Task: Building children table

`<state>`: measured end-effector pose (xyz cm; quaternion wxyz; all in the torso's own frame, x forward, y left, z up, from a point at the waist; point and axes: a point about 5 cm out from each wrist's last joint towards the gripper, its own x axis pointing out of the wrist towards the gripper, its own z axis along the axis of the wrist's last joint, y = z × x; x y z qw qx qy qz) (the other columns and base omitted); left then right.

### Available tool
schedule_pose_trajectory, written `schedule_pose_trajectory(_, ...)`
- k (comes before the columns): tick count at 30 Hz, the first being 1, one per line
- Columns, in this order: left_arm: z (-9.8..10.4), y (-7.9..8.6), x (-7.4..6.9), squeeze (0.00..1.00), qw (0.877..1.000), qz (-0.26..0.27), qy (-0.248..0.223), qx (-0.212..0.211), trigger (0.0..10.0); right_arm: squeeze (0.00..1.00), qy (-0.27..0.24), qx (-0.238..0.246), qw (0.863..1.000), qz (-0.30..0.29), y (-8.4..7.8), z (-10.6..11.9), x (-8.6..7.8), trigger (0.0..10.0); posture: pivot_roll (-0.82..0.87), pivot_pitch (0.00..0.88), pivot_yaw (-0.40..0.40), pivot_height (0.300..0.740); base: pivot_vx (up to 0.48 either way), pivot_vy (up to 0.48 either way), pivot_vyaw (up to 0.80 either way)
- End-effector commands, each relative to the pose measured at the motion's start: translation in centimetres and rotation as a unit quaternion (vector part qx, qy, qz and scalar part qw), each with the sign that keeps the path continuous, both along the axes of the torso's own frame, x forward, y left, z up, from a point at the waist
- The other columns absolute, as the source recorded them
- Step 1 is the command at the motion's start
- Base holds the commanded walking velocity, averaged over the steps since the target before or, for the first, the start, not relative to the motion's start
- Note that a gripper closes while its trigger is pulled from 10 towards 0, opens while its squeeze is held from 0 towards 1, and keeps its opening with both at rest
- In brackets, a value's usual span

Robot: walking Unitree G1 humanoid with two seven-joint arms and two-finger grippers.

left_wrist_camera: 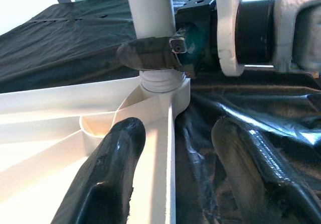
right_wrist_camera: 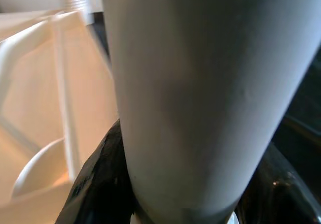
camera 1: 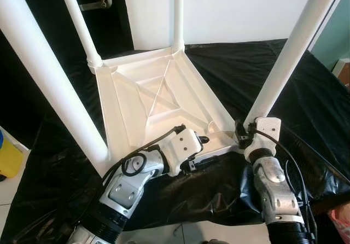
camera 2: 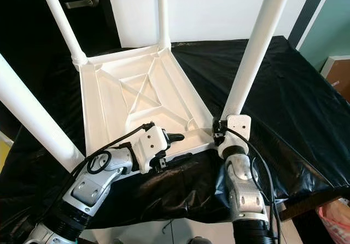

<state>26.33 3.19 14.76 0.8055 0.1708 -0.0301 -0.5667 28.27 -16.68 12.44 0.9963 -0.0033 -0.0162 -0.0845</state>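
Children's table (camera 1: 158, 99), white plastic, is laid upside down on a surface covered with black sheet (camera 1: 306, 102), four legs pointing up. Right hand (camera 2: 219, 130) is raised from below and clenched around the base of the near right leg (camera 1: 290, 52). Left hand (left_wrist_camera: 173, 181) is angled in across the near rim (left_wrist_camera: 169, 148), fingers (left_wrist_camera: 105, 174) spread, straddling that rim without gripping.
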Motion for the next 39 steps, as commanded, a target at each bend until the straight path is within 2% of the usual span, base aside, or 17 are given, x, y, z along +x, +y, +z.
schedule_pose_trajectory(1, 0.0, 0.0, 0.0, 0.0, 1.0, 0.005, 0.0, 0.003, 10.0, 0.0, 0.052, 0.006, 0.999, -0.017, 0.6, -1.9, -0.6, 10.0, -0.13, 0.066, 0.027, 0.74, 0.0, 0.0, 0.0)
schedule_pose_trajectory(6, 0.0, -0.1, 0.0, 0.0, 1.0, 0.004, 0.0, 0.003, 10.0, 0.0, 0.057, 0.008, 0.998, -0.026, 1.2, -1.7, -0.8, 10.0, -0.13, 0.066, 0.027, 0.74, 0.0, 0.0, 0.0)
schedule_pose_trajectory(7, 0.0, 0.1, 0.2, 0.0, 1.0, 0.005, -0.003, 0.006, 10.0, 0.0, 0.042, 0.014, 0.999, 0.006, 2.1, -1.3, -0.6, 10.0, -0.12, 0.063, 0.031, 0.74, 0.0, 0.0, 0.0)
schedule_pose_trajectory(11, 0.1, 0.2, 0.2, 0.0, 1.0, 0.005, -0.005, 0.007, 10.0, 0.0, 0.027, 0.012, 0.999, 0.02, 2.5, -0.8, -0.5, 10.0, -0.12, 0.059, 0.033, 0.74, 0.0, 0.0, 0.0)
schedule_pose_trajectory(12, 0.1, 0.2, 0.2, 0.0, 1.0, 0.005, -0.004, 0.006, 10.0, 0.72, 0.023, 0.013, 0.999, 0.02, 2.4, -0.7, -0.5, 10.0, -0.12, 0.059, 0.033, 0.74, 0.0, 0.0, 0.0)
schedule_pose_trajectory(13, 0.1, 0.2, 0.2, 0.0, 1.0, 0.005, -0.004, 0.006, 10.0, 0.72, 0.023, 0.013, 0.999, 0.02, 2.4, -0.7, -0.5, 10.0, -0.12, 0.059, 0.033, 0.74, 0.0, 0.0, 0.0)
schedule_pose_trajectory(14, 0.1, 0.1, 0.1, 0.0, 1.0, 0.005, -0.004, 0.006, 10.0, 1.0, 0.02, 0.013, 0.999, 0.024, 2.4, -0.6, -0.5, 10.0, -0.12, 0.058, 0.033, 0.74, 0.0, 0.0, 0.0)
schedule_pose_trajectory(16, 0.1, 0.2, 0.1, 0.0, 1.0, 0.005, -0.004, 0.006, 10.0, 1.0, 0.013, 0.008, 0.999, 0.03, 2.3, -0.4, -0.4, 10.0, -0.12, 0.058, 0.033, 0.74, 0.0, 0.0, 0.0)
schedule_pose_trajectory(22, 0.1, 0.2, 0.2, 0.0, 1.0, 0.007, -0.004, 0.006, 10.0, 1.0, -0.015, -0.008, 0.998, 0.06, 0.2, 0.6, -0.2, 10.0, -0.12, 0.061, 0.029, 0.74, 0.0, 0.0, 0.0)
schedule_pose_trajectory(29, 0.0, 0.1, 0.1, 0.0, 1.0, 0.007, -0.004, 0.006, 10.0, 1.0, -0.022, -0.017, 0.995, 0.094, -0.8, 0.9, -0.3, 10.0, -0.12, 0.062, 0.029, 0.74, 0.0, 0.0, 0.0)
schedule_pose_trajectory(30, 0.0, 0.1, 0.1, 0.0, 1.0, 0.006, -0.003, 0.005, 10.0, 0.37, -0.022, -0.02, 0.991, 0.133, -1.5, 0.9, -0.4, 10.0, -0.13, 0.063, 0.031, 0.74, 0.0, 0.0, 0.0)
schedule_pose_trajectory(31, 0.0, 0.1, 0.1, 0.0, 1.0, 0.005, -0.003, 0.005, 10.0, 0.0, -0.024, -0.037, 0.984, 0.172, -2.2, 1.0, -0.5, 10.0, -0.13, 0.062, 0.032, 0.74, 0.0, 0.0, 0.0)
schedule_pose_trajectory(33, 0.0, 0.1, 0.1, 0.0, 1.0, 0.005, -0.003, 0.005, 10.0, 0.0, -0.024, -0.037, 0.984, 0.172, -2.2, 1.0, -0.5, 10.0, -0.13, 0.062, 0.032, 0.74, 0.0, 0.0, 0.0)
schedule_pose_trajectory(35, -0.1, 0.1, 0.1, 0.0, 1.0, 0.003, -0.002, 0.006, 10.0, 0.0, -0.013, -0.056, 0.965, 0.256, -3.2, 1.2, -0.5, 10.0, -0.14, 0.054, 0.032, 0.74, 0.0, 0.0, 0.0)
schedule_pose_trajectory(39, 0.0, 0.1, 0.3, 0.0, 1.0, 0.002, -0.005, 0.007, 10.0, 0.0, 0.0, -0.074, 0.947, 0.313, -4.3, 1.7, 0.0, 10.0, -0.14, 0.043, 0.032, 0.74, 0.0, 0.0, 0.0)
